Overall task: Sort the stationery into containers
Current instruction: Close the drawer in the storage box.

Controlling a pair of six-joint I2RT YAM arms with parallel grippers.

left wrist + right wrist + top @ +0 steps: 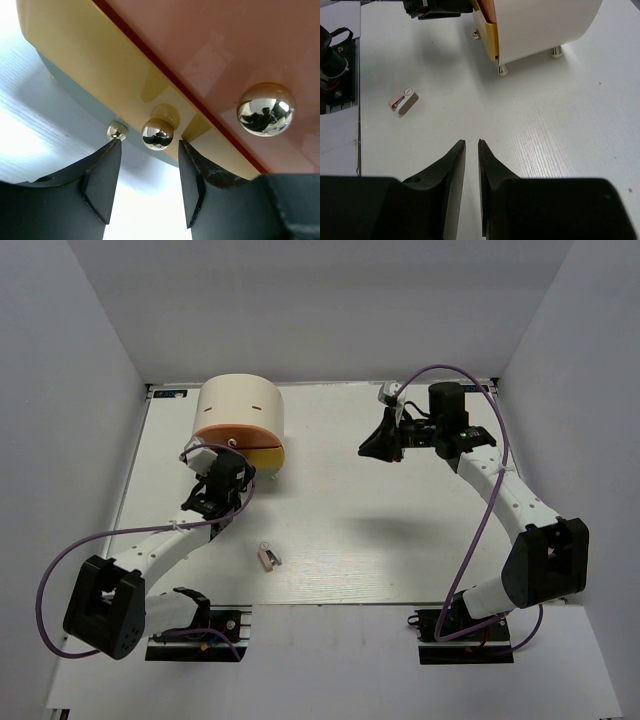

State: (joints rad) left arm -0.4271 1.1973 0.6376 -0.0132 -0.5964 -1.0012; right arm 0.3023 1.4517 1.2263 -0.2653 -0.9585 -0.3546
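The cream cylindrical cabinet (240,405) stands at the back left, showing an orange drawer front (235,432) over a yellow one (268,455). My left gripper (222,478) is right at these fronts and is open. In the left wrist view its fingertips (150,145) flank the yellow drawer's shiny knob (157,133) without closing on it. The orange drawer's knob (265,109) is up to the right. A small pinkish clip-like piece (268,558) (404,101) lies on the table. My right gripper (375,447) (471,142) hovers over bare table, open by a narrow slit and holding nothing.
A small metal foot shows on the grey-green underside below the yellow drawer. The cabinet rests on small round feet (502,70). The white table (400,530) is ringed by white walls. The left arm's base and cables (335,60) sit at the table's near edge.
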